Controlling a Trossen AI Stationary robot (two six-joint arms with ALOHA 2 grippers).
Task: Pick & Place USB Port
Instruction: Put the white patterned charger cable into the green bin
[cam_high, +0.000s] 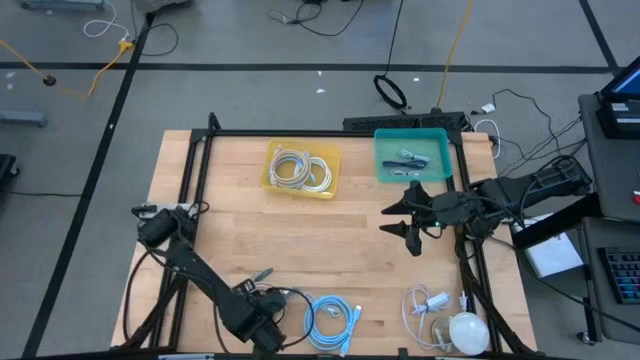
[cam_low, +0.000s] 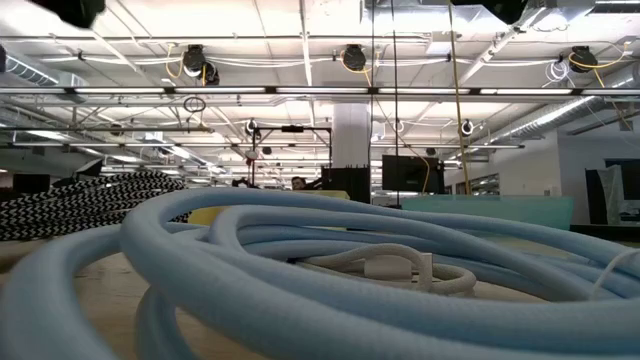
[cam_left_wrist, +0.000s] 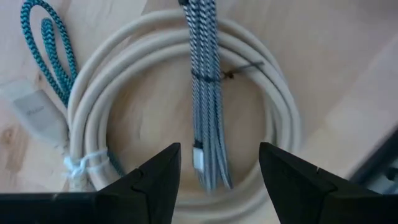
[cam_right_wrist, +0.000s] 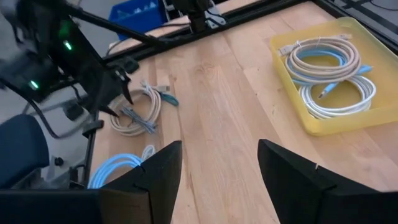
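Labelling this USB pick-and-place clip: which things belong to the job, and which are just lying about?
Job: left end effector, open above the grey braided USB cable; teal bin, likely its destination.
Lying about: beige coil under that cable, light blue coil, yellow bin, white round object; right end effector waits, open, near the teal bin.

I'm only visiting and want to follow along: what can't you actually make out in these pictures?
- Low view: light blue cable coil close to the lens blocks nearly the whole table.
- High view: contents of the teal bin are too small to identify.
- Left wrist view: beige cable coil is cut off by the open left pincer.
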